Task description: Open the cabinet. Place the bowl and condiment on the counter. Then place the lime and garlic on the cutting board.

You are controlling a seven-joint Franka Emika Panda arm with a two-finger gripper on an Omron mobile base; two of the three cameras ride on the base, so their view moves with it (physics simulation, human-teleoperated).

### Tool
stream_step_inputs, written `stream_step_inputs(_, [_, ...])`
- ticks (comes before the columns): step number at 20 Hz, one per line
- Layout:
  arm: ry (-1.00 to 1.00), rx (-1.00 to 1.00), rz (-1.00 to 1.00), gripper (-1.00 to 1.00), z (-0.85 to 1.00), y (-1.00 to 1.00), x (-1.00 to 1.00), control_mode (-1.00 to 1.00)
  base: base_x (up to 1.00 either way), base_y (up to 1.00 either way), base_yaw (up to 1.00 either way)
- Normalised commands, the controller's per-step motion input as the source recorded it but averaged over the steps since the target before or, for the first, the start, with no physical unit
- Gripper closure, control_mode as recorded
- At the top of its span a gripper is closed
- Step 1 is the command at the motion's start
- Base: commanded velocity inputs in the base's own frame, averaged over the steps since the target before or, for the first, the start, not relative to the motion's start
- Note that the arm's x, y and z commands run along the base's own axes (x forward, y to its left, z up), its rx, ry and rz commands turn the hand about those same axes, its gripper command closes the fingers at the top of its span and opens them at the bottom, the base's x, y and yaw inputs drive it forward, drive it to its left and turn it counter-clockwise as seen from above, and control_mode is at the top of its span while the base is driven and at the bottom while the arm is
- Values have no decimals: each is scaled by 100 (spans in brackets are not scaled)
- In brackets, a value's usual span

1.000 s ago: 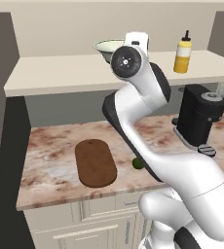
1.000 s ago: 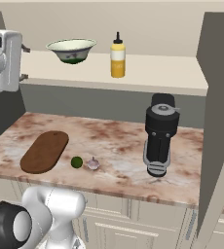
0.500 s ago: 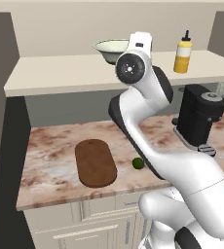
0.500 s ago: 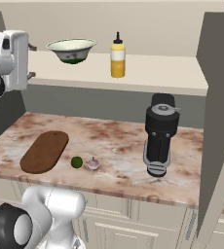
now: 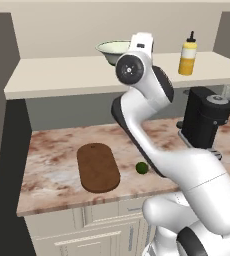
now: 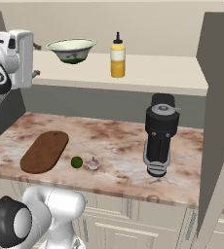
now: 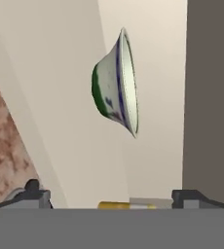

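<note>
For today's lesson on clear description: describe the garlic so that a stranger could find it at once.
Start at the counter and find the brown board. Right of it lies a lime, then the garlic, close beside it. It is the pale pinkish bulb, not the green ball.

In the left base view, the white arm covers part of the pale cream-green shallow bowl (image 5: 111, 48) and hides the garlic.

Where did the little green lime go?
The lime sits on the counter, between the cutting board on its left and the garlic on its right in the right base view.
</note>
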Motion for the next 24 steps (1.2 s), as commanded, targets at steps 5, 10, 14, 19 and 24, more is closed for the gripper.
stream_step_inputs(5, [0, 3, -2, -100, 0, 0, 36, -100, 0, 0, 0])
stream_step_inputs(10, [0, 4, -1, -100, 0, 0, 36, -100, 0, 0, 0])
stream_step_inputs(14, [0, 4, -1, -100, 0, 0, 36, -100, 0, 0, 0])
stream_step_inputs(19, [0, 3, 0, -100, 0, 0, 32, -100, 0, 0, 0])
stream_step_inputs(24, [0, 2, 0, -100, 0, 0, 27, -100, 0, 0, 0])
